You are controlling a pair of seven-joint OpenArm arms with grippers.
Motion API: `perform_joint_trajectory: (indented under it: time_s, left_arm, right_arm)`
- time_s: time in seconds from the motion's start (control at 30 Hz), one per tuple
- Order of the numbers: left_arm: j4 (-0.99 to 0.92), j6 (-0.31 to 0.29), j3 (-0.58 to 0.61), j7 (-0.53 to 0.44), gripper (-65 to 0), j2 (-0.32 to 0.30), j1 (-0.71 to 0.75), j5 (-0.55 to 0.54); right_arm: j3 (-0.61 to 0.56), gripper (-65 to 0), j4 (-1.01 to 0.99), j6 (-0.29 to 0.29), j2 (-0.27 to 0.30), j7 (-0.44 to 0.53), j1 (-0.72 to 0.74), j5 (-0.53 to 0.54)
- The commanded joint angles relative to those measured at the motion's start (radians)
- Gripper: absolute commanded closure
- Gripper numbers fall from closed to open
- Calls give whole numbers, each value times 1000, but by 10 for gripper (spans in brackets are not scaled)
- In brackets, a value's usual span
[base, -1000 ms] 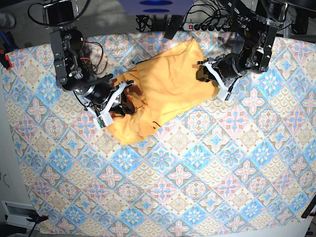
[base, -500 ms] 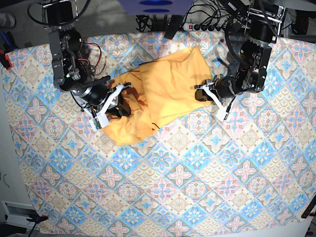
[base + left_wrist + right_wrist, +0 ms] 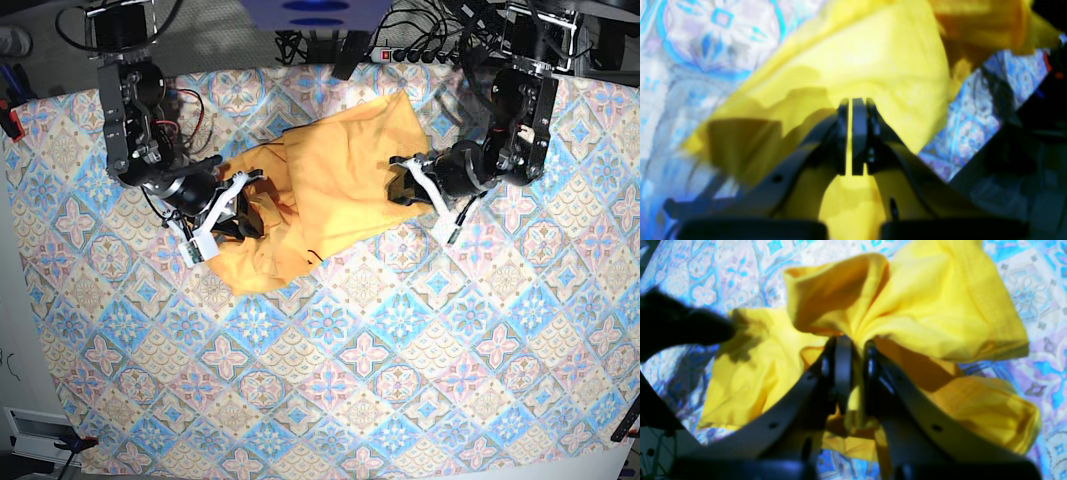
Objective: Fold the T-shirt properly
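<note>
Fabric of the T-shirt lies bunched in a rumpled heap on the patterned cloth, toward the far half of that cloth and a little off its centre, nearer the power strip than the near edge. We see 1 broad flap folded over the middle, running from the heap's far corner down to a rounded lobe at its near end, with a thin dark line showing near that lobe.

At the heap's edge on the side of the right arm, our right gripper presses into the folds. From the right wrist view, the right gripper has its jaws drawn close with a gathered pleat of yellow cloth pinched between them; the T-shirt fans out from that pinch in 2 puffed lobes.

At the opposite edge of the heap, our left gripper hovers above the flap. In the left wrist view, the left gripper shows its jaws brought together with only a thin slit left between them. The T-shirt fills the view right behind and beneath the tips, but that view is blurred, and we cannot tell whether any fabric is caught in the slit.

Around the heap, the patterned cloth covers the whole table, and cables trail beyond its far edge by the power strip.
</note>
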Motion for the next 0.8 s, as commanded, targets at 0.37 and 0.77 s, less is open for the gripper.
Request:
perform_joint_trajectory:
  time_s: [0.37,0.77]
  left_arm:
    - [-128,-4,-104,-44,-6,-1,63,5]
    - [-387,-4,56,-188,-7,3,-109,5]
  right_arm:
    - [5,0,14,9,6,25,12,18]
    - [5,0,14,9,6,25,10,18]
